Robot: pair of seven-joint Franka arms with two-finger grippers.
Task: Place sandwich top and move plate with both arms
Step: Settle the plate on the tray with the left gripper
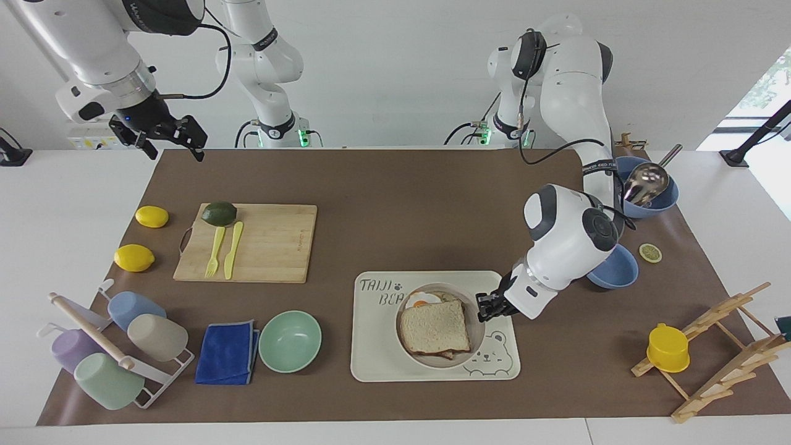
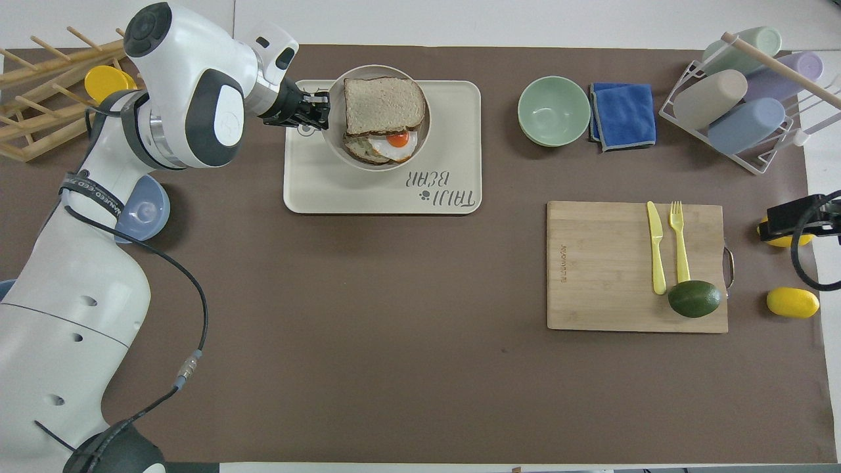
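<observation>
The left gripper [image 1: 481, 308] is pinching the rim of the plate [image 1: 474, 334] over the tray [image 1: 383, 364], while the right gripper [image 1: 170, 141] is waiting, spread wide.

The sandwich top [image 1: 435, 327] [image 2: 384, 105], a squarish slice of pale tan bread with a brown crust, lay flat on the stack on the plate [image 1: 476, 337] [image 2: 337, 141], offset so the fried egg [image 1: 421, 301] [image 2: 393, 143] on the toast beneath showed at the edge nearer the robots. The small round cream plate sat over the bear-printed tray [image 1: 377, 352] [image 2: 315, 190], at about that tray's middle. The left gripper [image 1: 482, 306] [image 2: 320, 112] was clamped on the plate's rim.
</observation>
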